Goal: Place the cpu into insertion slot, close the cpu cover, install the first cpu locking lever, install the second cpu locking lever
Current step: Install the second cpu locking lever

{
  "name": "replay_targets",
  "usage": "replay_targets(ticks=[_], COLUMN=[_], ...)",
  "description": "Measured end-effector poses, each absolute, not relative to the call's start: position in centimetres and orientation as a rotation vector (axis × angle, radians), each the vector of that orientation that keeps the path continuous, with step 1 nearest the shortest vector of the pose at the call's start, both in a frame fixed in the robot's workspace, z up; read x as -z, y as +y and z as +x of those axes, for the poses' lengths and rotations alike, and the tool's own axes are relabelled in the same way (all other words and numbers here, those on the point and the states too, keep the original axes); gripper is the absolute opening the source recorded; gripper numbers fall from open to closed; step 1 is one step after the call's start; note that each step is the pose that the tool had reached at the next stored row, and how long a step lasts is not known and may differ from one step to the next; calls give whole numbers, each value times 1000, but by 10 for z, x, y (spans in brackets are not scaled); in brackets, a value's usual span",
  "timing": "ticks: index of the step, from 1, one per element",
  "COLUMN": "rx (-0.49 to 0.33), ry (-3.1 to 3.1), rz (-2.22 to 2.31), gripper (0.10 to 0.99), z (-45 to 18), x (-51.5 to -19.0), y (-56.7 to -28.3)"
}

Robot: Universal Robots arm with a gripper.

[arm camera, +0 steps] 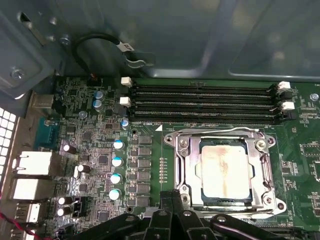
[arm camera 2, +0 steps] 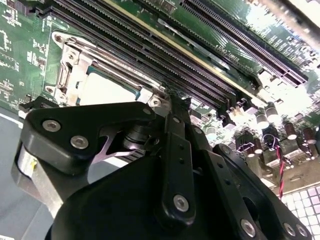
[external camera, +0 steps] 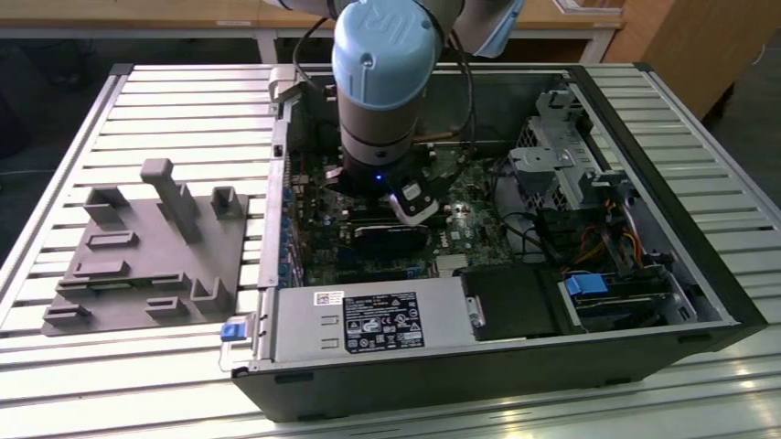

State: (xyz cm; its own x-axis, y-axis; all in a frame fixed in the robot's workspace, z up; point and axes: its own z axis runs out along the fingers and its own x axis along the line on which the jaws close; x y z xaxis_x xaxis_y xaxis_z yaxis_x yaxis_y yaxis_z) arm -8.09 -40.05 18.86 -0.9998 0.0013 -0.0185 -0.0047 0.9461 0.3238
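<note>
Although the cpu (arm camera: 224, 172) already lies in the insertion slot (arm camera: 183, 172) with the cpu cover (arm camera: 261, 175) folded flat around it, the work at the socket is not safe yet. In the first wrist view the pale metal top of the chip shows through the window of the frame, with a faint brownish stain on it. I cannot make out from any view whether the locking levers are hooked. If they are not, the cover could spring up, and a tip that comes down on the chip top and not on a lever could press the chip crooked on the contacts under it. The long memory slots (arm camera: 202, 102) run just beside the socket, so a sideways slip could strike their latches.

The arm (external camera: 382, 87) reaches straight down into the open computer case (external camera: 683, 274), which lies on its side on the slatted counter (external camera: 146, 110). The jaws (arm camera: 171, 200) point down at the edge of the socket, close over the board. In both wrist views the two tips stand together, with nothing held between them.
</note>
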Motion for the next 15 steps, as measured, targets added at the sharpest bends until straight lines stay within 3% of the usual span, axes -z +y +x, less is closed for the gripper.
replay_targets(ticks=[15], rx=[-527], ry=[3078], rz=[-2], gripper=[106], z=[-82], x=[-204], y=[-400])
